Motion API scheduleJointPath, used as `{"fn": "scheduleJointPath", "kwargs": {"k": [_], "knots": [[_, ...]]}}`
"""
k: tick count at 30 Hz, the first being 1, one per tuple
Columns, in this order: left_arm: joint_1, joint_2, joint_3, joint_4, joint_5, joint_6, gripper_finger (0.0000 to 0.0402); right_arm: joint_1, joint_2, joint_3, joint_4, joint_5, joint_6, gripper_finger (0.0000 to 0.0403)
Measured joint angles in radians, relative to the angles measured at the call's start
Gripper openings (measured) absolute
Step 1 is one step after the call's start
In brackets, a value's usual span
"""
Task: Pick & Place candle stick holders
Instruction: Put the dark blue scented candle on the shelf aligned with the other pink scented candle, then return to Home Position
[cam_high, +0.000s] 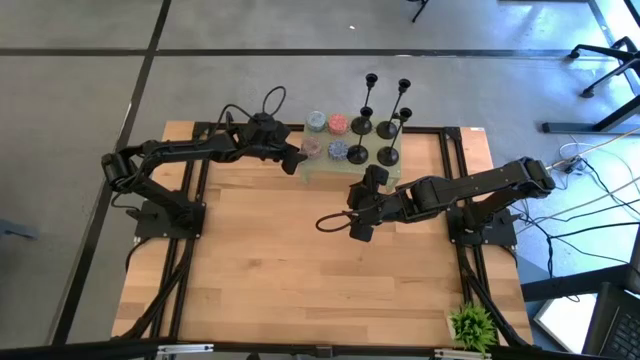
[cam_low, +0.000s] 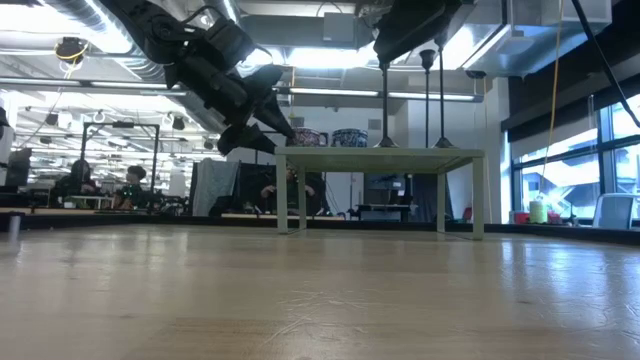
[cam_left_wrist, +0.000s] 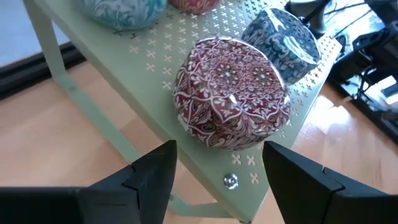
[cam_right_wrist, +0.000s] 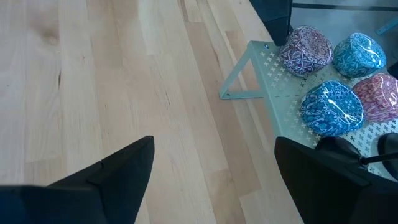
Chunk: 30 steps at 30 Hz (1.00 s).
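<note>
Pale wood planks form the table (cam_high: 300, 260), and a small green perforated stand (cam_high: 350, 165) sits at its far edge. Four candle stick holders (cam_high: 383, 125) are seen upright on the stand's right half, stems vertical, beside four patterned round tins (cam_high: 327, 137). The right gripper (cam_high: 362, 210) is held over bare wood with its fingers spread wide and nothing between them; from it the holders lie at about one o'clock, near (and closer to this arm than to the other). The left gripper (cam_high: 292, 158), only part open and also empty, is poised at the stand's left end, facing the red tin (cam_left_wrist: 231, 93).
</note>
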Motion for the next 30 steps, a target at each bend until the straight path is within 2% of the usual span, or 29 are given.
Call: {"fn": "scheduleJointPath", "kwargs": {"k": [10, 18, 22, 25, 30], "knots": [[-0.042, 0.000, 0.000, 0.034, 0.001, 0.118, 0.0235, 0.000, 0.000, 0.000, 0.000, 0.000, 0.000, 0.0337], [-0.042, -0.034, 0.000, -0.043, 0.001, 0.111, 0.0235, 0.000, 0.000, 0.000, -0.002, 0.000, -0.002, 0.0337], [-0.041, -0.113, 0.000, -0.097, 0.002, 0.112, 0.0235, 0.000, 0.000, 0.000, -0.003, 0.000, 0.011, 0.0337], [-0.057, -0.209, 0.000, -0.119, 0.009, 0.177, 0.0235, 0.000, 0.000, 0.000, -0.005, 0.010, 0.012, 0.0333], [-0.122, -0.401, 0.000, -0.191, -0.051, 0.268, 0.0216, 0.007, -0.015, 0.007, -0.016, 0.062, 0.057, 0.0288]]}}
